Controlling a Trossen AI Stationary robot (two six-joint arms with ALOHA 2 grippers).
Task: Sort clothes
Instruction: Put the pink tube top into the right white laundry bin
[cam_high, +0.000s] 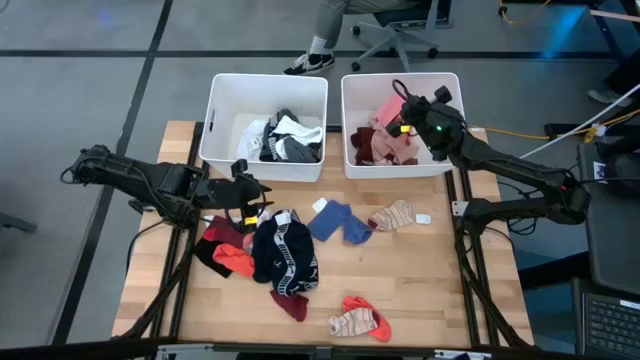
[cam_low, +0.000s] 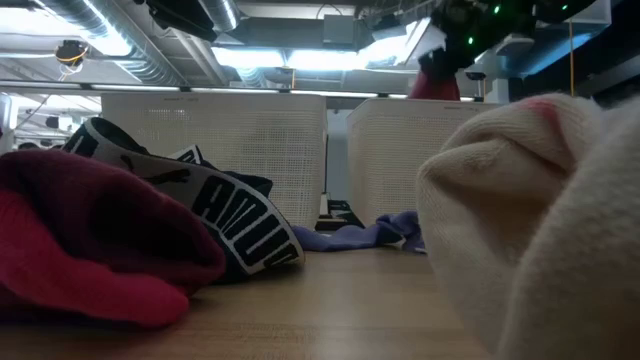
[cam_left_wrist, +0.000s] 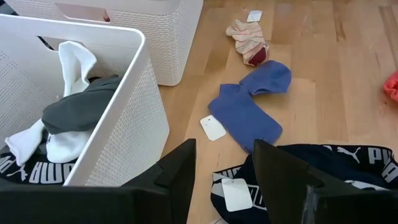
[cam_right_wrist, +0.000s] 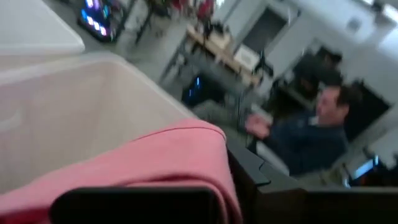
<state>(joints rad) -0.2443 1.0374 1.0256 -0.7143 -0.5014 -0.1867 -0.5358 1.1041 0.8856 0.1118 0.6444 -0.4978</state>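
Note:
Loose clothes lie on the wooden table: a navy garment with a white band (cam_high: 285, 255), a red and maroon pile (cam_high: 225, 245), a blue garment (cam_high: 340, 222), a striped sock (cam_high: 395, 215) and a red-and-striped sock (cam_high: 360, 318). My left gripper (cam_high: 258, 197) is open and empty, high over the pile's far edge; the left wrist view (cam_left_wrist: 224, 180) shows the navy garment (cam_left_wrist: 323, 168) under it. My right gripper (cam_high: 402, 108) is over the right bin (cam_high: 350, 100), shut on a red-pink garment (cam_right_wrist: 155, 162). My right gripper holds the red-pink garment by a fold (cam_right_wrist: 211, 155) that lies over and between its fingers; the cloth covers the place of contact. The garment is lifted and hangs below the gripper (cam_low: 437, 85), above the clothes in the right bin.
The left bin (cam_high: 215, 110) holds white, grey and black clothes; the right bin holds pink and maroon ones. Both stand at the table's far edge. A cream sock (cam_low: 540, 220) lies close to the low camera. A person sits beyond the table (cam_right_wrist: 323, 137).

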